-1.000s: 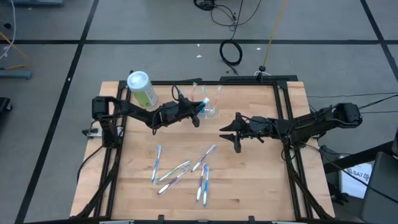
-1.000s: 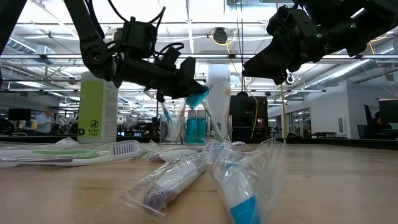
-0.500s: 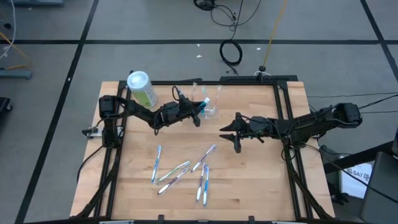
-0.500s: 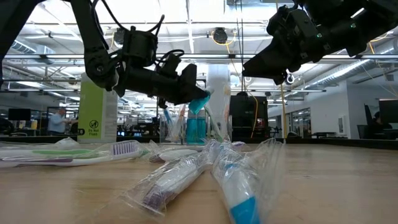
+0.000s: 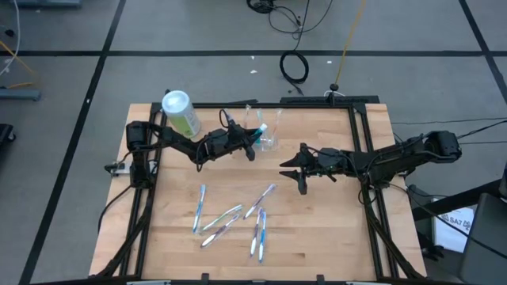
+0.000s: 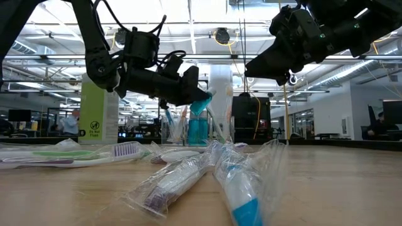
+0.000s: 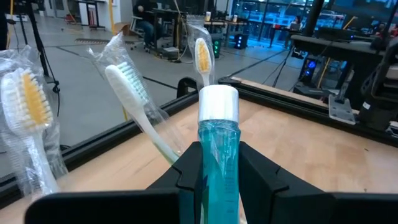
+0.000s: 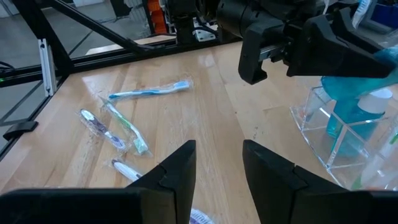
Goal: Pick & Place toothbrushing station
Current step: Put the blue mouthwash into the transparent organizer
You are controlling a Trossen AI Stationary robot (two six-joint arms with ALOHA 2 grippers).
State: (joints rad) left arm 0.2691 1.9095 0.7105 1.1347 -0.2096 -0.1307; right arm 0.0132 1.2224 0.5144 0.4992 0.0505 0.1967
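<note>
The toothbrushing station [image 5: 267,131], a clear plastic holder [image 8: 348,137], stands on its base at the table's far middle. Several wrapped toothbrushes [image 7: 134,106] stand in it. My left gripper [image 5: 252,142] hovers level just left of it, shut on a teal toothpaste tube [image 7: 217,162] with a white cap [image 7: 217,102]. The tube's cap end reaches over the holder [image 6: 188,129]. My right gripper [image 5: 291,170] hangs open above the table's middle right, with nothing between its fingers [image 8: 177,168]. My left gripper pinches the teal tube's body [image 7: 217,180] between its two fingers [image 7: 189,177], behind the cap end. The fingers come level from the table's left and hold the tube. The tube is lifted clear of the table, and its cap [image 8: 378,99] points up.
A green-and-white canister [image 5: 181,113] with a white lid stands at the far left. Several wrapped toothbrushes lie scattered on the near half of the wooden table [image 5: 333,229]. A black frame [image 5: 366,158] borders the table.
</note>
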